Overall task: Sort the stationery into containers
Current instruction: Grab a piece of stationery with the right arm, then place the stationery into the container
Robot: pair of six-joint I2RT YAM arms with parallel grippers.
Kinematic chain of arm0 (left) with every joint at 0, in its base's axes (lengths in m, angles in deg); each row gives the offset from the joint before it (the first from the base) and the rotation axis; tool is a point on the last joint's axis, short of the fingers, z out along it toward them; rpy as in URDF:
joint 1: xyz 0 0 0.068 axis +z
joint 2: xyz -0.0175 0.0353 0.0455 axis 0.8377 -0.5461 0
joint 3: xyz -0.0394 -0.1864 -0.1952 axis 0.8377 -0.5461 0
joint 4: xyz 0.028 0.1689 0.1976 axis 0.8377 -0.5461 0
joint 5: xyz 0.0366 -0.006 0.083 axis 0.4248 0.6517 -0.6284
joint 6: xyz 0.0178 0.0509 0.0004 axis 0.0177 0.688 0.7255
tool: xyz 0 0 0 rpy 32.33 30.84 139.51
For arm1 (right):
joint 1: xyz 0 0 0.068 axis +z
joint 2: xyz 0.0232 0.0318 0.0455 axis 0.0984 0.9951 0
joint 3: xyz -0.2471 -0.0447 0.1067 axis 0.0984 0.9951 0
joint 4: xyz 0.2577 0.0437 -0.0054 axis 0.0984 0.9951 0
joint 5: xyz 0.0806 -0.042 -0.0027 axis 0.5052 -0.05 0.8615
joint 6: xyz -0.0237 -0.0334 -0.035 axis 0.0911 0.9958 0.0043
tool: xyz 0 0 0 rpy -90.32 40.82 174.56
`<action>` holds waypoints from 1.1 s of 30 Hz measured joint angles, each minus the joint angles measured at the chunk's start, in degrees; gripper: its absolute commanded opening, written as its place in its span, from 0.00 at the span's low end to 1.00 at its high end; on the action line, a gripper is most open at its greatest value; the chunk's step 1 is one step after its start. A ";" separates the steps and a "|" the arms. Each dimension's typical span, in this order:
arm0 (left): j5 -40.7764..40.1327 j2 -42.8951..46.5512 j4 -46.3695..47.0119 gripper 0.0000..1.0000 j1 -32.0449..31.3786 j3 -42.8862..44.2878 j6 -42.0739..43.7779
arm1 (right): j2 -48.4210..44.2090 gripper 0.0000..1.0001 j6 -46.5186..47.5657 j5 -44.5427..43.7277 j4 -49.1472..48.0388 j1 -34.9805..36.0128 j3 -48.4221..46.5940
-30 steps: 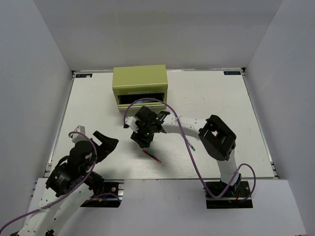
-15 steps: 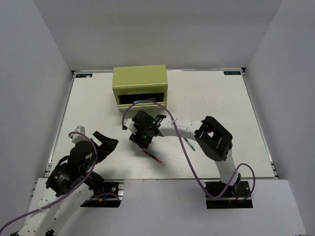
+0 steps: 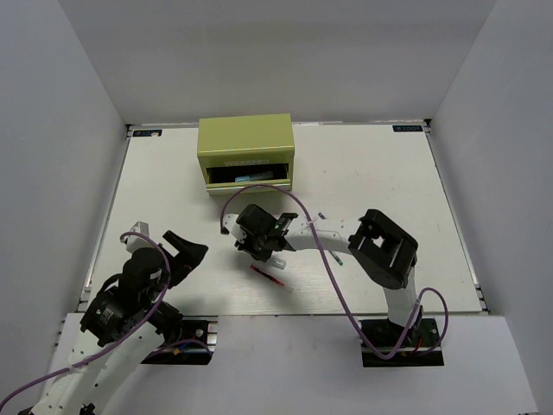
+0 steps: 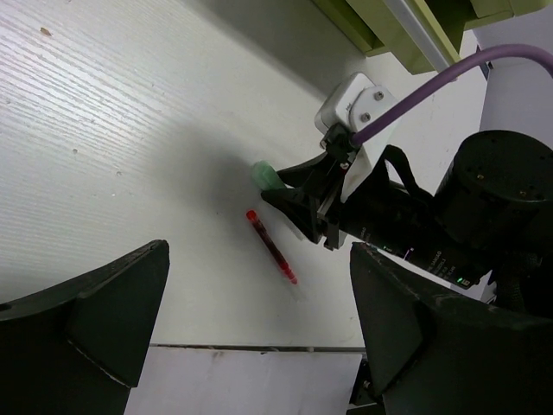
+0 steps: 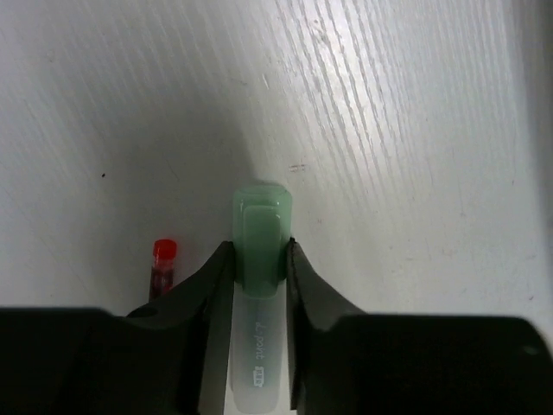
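Note:
My right gripper is shut on a stubby green-capped marker, with its cap sticking out past the fingertips, low over the white table. The marker's green end also shows in the left wrist view. A thin red pen lies on the table just beside the gripper, and its red tip shows in the right wrist view. The olive-green tool chest stands at the back, its lower drawer open with a blue-ended marker inside. My left gripper is open and empty, at the near left.
A thin dark pen with a green tip lies partly under the right forearm. The right arm's purple cable loops over the middle. White walls enclose the table on three sides.
The right wrist has turned and dropped a little over the same spot by the red pen. The left arm has not moved.

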 measured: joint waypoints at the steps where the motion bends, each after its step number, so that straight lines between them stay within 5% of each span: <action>1: 0.07 0.00 0.02 0.95 0.00 0.00 -0.07 | -0.37 0.18 0.37 -0.13 0.02 -0.04 0.39; 6: 0.11 0.00 0.59 0.95 0.00 -0.02 -0.52 | -1.55 0.00 3.52 2.21 2.58 -0.55 0.87; 14: 0.94 -0.15 4.92 0.96 0.00 -4.00 -4.76 | -8.35 0.00 15.61 6.78 8.92 -2.23 -7.78; 23: 3.72 -3.63 12.13 0.96 0.00 -8.11 -8.17 | -16.11 0.00 29.79 8.26 0.87 -6.93 -17.84; 33: 5.51 -6.78 15.58 0.96 0.00 -8.37 -8.57 | -5.40 0.00 37.81 9.84 -7.58 -12.24 -22.58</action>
